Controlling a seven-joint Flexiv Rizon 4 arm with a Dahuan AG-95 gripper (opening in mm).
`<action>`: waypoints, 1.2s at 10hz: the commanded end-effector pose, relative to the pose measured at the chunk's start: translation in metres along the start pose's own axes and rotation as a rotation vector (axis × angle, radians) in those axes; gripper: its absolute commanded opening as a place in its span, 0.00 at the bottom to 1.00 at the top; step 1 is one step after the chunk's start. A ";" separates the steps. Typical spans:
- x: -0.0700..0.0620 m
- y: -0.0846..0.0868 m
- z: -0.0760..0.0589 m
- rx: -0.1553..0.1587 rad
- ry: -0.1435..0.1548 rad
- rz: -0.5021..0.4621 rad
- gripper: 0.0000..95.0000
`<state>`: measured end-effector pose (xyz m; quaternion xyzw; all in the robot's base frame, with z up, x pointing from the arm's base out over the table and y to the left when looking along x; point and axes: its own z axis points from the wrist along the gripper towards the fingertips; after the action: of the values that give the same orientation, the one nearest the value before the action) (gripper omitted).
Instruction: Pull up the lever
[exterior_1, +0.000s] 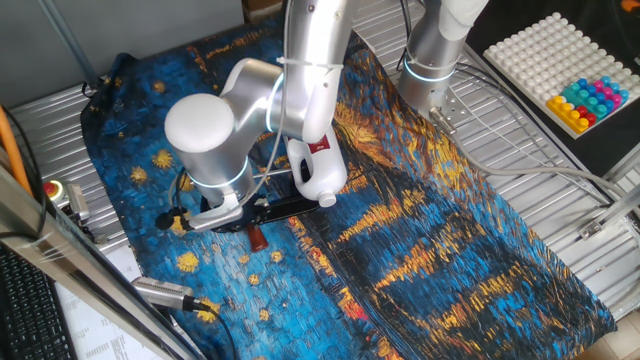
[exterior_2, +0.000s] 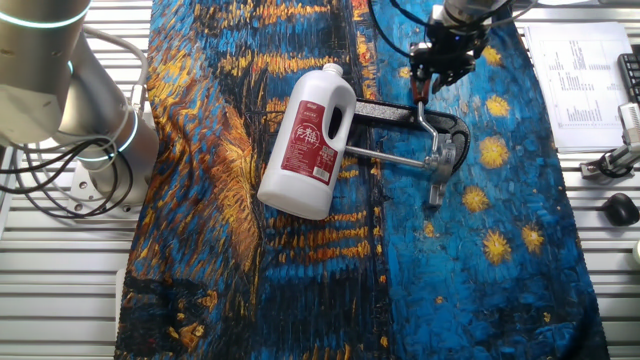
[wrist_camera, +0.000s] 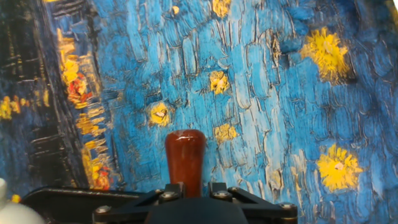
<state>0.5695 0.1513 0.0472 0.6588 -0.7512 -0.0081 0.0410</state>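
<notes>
Grasp step done: claw (exterior_2: 421, 88) pinching lever (exterior_2: 423, 112) at reddish knob (wrist_camera: 185, 158), just right of white jug (exterior_2: 308, 140). Lever seems partly raised from black fixture (exterior_2: 400, 115). Next, likely: swing upward about hinge, grip firm.

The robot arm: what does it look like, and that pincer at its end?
The arm is built of smooth silver-grey tubes with rounded white caps at the joints, and a glowing pale blue ring circles one joint. Black cables trail near its wrist. The pincer is small, dark and angular, with screws visible on its black body in the hand view.
</notes>
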 end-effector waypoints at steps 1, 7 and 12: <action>0.000 -0.001 0.001 0.009 0.001 -0.008 0.20; 0.000 -0.001 0.001 -0.001 0.055 0.050 0.20; 0.000 -0.001 0.001 -0.006 0.023 -0.070 0.40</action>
<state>0.5723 0.1528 0.0435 0.6466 -0.7592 0.0222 0.0711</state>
